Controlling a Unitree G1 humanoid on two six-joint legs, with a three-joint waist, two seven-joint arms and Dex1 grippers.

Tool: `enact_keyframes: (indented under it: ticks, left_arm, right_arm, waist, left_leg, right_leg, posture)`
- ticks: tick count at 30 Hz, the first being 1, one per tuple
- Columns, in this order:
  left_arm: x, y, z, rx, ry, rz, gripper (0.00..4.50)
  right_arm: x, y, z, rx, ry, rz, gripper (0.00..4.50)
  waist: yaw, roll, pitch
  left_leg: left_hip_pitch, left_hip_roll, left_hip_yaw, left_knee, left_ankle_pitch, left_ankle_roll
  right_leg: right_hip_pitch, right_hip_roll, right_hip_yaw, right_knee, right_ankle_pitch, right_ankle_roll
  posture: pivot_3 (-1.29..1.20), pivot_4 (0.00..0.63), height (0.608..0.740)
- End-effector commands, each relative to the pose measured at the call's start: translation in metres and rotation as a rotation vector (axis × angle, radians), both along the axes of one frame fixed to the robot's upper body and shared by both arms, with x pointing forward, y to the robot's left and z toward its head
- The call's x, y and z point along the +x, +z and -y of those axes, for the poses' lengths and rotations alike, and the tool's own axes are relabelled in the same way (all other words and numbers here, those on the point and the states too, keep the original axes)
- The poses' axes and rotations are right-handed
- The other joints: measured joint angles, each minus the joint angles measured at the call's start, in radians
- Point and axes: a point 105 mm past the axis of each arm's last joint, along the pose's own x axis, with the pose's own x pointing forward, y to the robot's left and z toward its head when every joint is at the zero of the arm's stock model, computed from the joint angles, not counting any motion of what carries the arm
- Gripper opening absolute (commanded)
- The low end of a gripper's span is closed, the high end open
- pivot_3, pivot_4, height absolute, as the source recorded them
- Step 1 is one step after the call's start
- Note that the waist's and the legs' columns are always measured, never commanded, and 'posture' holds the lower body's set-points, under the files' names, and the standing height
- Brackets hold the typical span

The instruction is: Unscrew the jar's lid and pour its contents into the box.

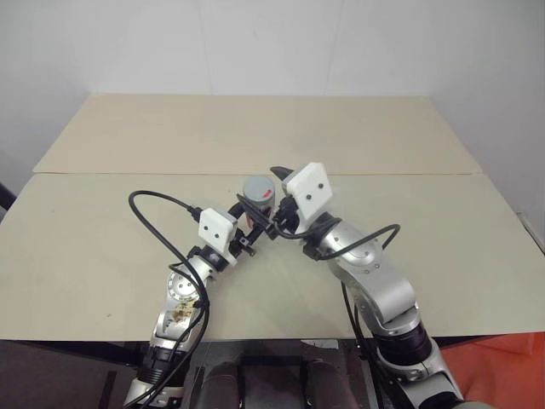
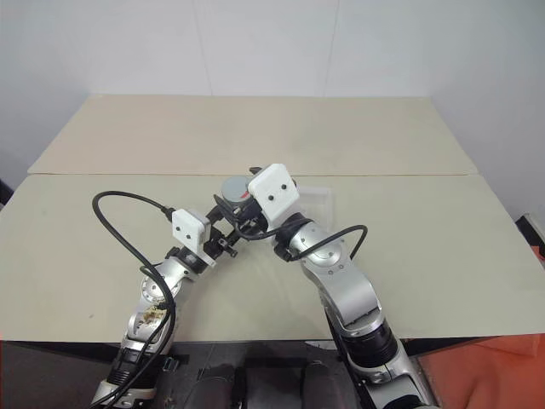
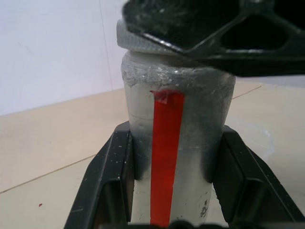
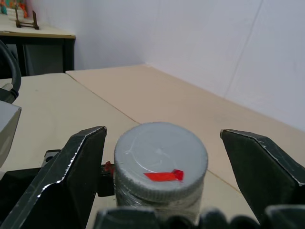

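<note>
Jar (image 3: 174, 157) is clamped upright between the fingers of the left gripper (image 1: 249, 228), held above the middle of the table (image 1: 102, 247), nearer its front edge than its far edge. Lid (image 4: 161, 160) is seated on the jar, not yet loosened. Right gripper (image 4: 162, 157) is spread wide, one finger either side of the lid, neither touching. Box (image 2: 317, 198) is glimpsed on the table just behind the right gripper.

Risks noted: an off-centre closure could skid off the lid's rim; twisting could spin the whole jar in the left clamp, given its smooth wall; contents could spill short of the box.
</note>
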Motion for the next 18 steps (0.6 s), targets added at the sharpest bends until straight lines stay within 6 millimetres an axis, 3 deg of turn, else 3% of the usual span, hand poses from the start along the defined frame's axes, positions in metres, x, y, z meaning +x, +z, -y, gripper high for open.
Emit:
enact_keyframes:
  ticks: [1, 6, 9, 12, 18]
  left_arm:
    - [-0.0046, 0.0141, 0.0026, -0.008, -0.006, 0.069, 1.89]
    - [-0.0044, 0.0143, 0.0022, -0.007, -0.005, 0.070, 1.89]
    - [-0.0046, 0.0152, 0.0023, -0.011, -0.008, 0.072, 1.89]
    - [-0.0046, 0.0158, 0.0026, -0.013, -0.010, 0.073, 1.89]
    - [-0.0044, 0.0157, 0.0029, -0.011, -0.015, 0.074, 1.89]
  right_arm:
    - [-0.0043, 0.0178, -0.0014, 0.035, 0.019, 0.073, 4.46]
    - [-0.0036, 0.0173, -0.0014, 0.042, 0.019, 0.065, 4.46]
    - [-0.0040, 0.0148, -0.0020, 0.041, 0.029, 0.051, 3.85]
    - [-0.0035, 0.0127, -0.0023, 0.043, 0.031, 0.040, 2.83]
    - [-0.0011, 0.0127, -0.0012, 0.042, 0.021, 0.043, 2.73]
  waist:
    - [0.000, 0.000, 0.000]
    - [0.000, 0.000, 0.000]
    - [0.000, 0.000, 0.000]
    - [0.000, 0.000, 0.000]
    - [0.000, 0.000, 0.000]
  left_leg:
    - [0.000, 0.000, 0.000, 0.000, 0.000, 0.000]
    - [0.000, 0.000, 0.000, 0.000, 0.000, 0.000]
    - [0.000, 0.000, 0.000, 0.000, 0.000, 0.000]
    - [0.000, 0.000, 0.000, 0.000, 0.000, 0.000]
    - [0.000, 0.000, 0.000, 0.000, 0.000, 0.000]
  right_leg:
    - [0.000, 0.000, 0.000, 0.000, 0.000, 0.000]
    - [0.000, 0.000, 0.000, 0.000, 0.000, 0.000]
    - [0.000, 0.000, 0.000, 0.000, 0.000, 0.000]
    - [0.000, 0.000, 0.000, 0.000, 0.000, 0.000]
    - [0.000, 0.000, 0.000, 0.000, 0.000, 0.000]
  posture:
    - [0.00, 0.150, 0.740]
    - [0.00, 0.150, 0.740]
    - [0.00, 0.150, 0.740]
    - [0.00, 0.150, 0.740]
    - [0.00, 0.150, 0.740]
